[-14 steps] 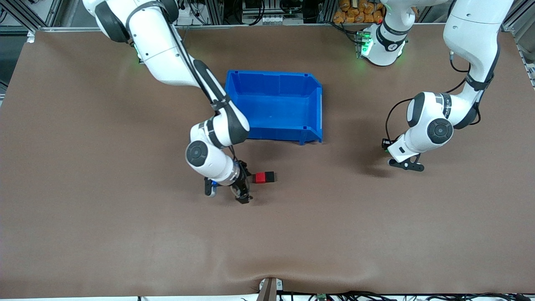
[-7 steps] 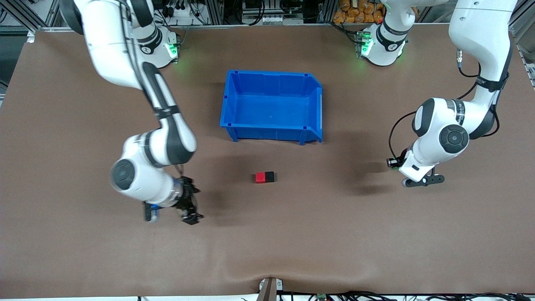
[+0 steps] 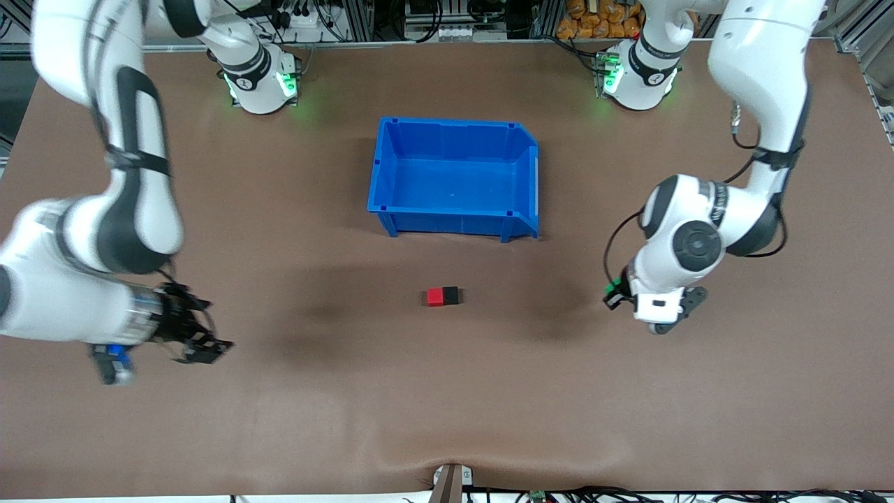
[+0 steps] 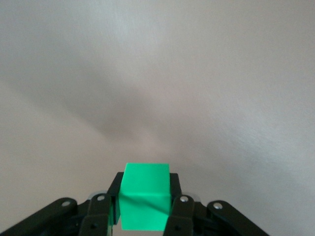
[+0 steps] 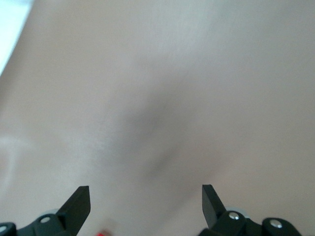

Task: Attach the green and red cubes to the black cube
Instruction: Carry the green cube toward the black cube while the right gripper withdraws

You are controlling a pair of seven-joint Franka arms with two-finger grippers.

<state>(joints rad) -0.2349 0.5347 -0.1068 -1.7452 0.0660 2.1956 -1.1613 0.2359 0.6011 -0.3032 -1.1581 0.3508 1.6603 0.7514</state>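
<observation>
A red cube [image 3: 435, 297] and a black cube [image 3: 451, 295] sit joined side by side on the brown table, nearer to the front camera than the blue bin. My left gripper [image 3: 612, 295] is over the table toward the left arm's end, apart from the pair. It is shut on a green cube [image 3: 614, 286]. In the left wrist view the green cube [image 4: 145, 202] sits between the fingers of the left gripper [image 4: 144, 216]. My right gripper [image 3: 204, 344] is open and empty over the right arm's end of the table. Its jaws stand wide apart in the right wrist view [image 5: 145, 204].
An empty blue bin [image 3: 454, 124] stands in the middle of the table, farther from the front camera than the cubes. A small red smudge [image 5: 103, 232] shows at the edge of the right wrist view; I cannot tell what it is.
The right arm has swung away from the red cube toward its own end of the table, leaving red and black joined. The left gripper has moved toward the cubes with the green cube.
</observation>
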